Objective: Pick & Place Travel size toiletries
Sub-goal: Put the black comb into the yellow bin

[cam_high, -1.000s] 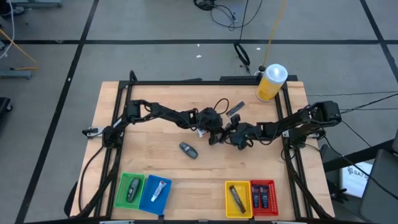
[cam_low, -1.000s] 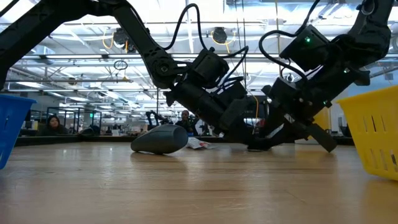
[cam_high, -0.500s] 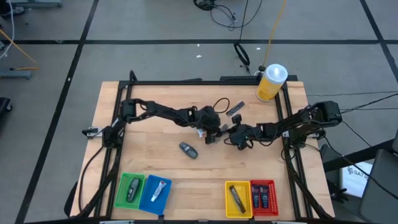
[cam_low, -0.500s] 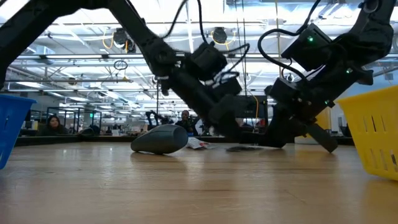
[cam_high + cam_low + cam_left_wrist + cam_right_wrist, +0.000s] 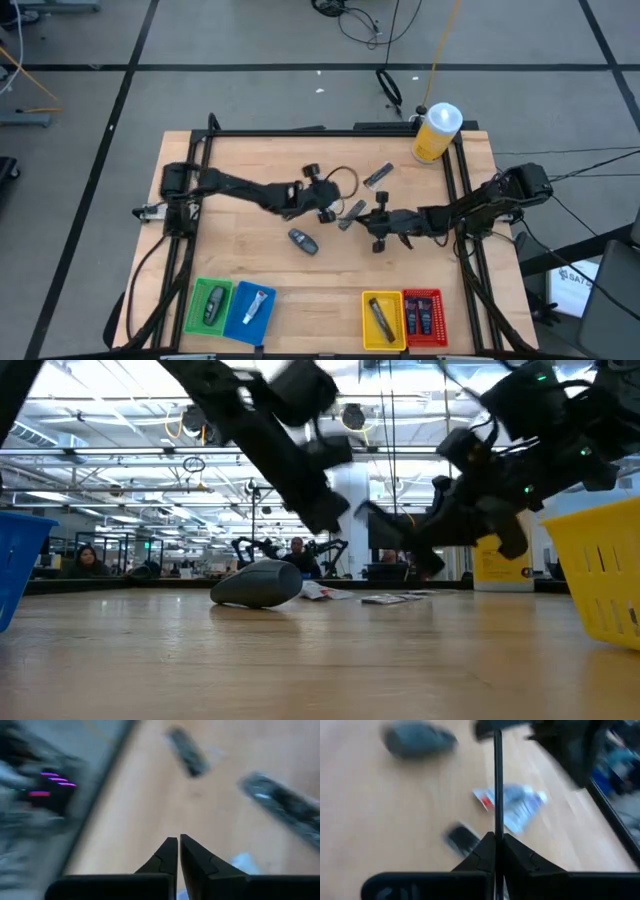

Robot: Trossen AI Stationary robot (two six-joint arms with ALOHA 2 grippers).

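My right gripper (image 5: pixel 498 838) is over the table's middle, shut above a slim dark stick (image 5: pixel 352 212). My left gripper (image 5: pixel 178 840) hovers just left of it (image 5: pixel 328 207), shut on nothing. On the wood lie a dark grey oval bottle (image 5: pixel 303 241), a white-and-blue tube (image 5: pixel 516 808), that dark stick, and another dark stick (image 5: pixel 378 176) farther back. In the high view the left arm covers the white tube. My right gripper holds its two fingers shut above one end of the dark stick (image 5: pixel 496 826). The fingers come from the table's right, slanting slightly down, and are above the stick. The stick (image 5: pixel 385 522) juts out past the fingertips toward the left, flat on the table.
Green (image 5: pixel 211 305), blue (image 5: pixel 250 307), yellow (image 5: pixel 382 318) and red (image 5: pixel 423 316) bins stand along the near edge, each with an item inside. A large yellow bottle with a white cap (image 5: pixel 436 133) stands at the far right corner. Bare wood lies between the bins and the arms.
My left gripper has risen and drawn back toward the table's left edge, tipping up toward level. My right gripper has rolled and lifted a little, and the dark stick lies on the wood beneath its fingers.
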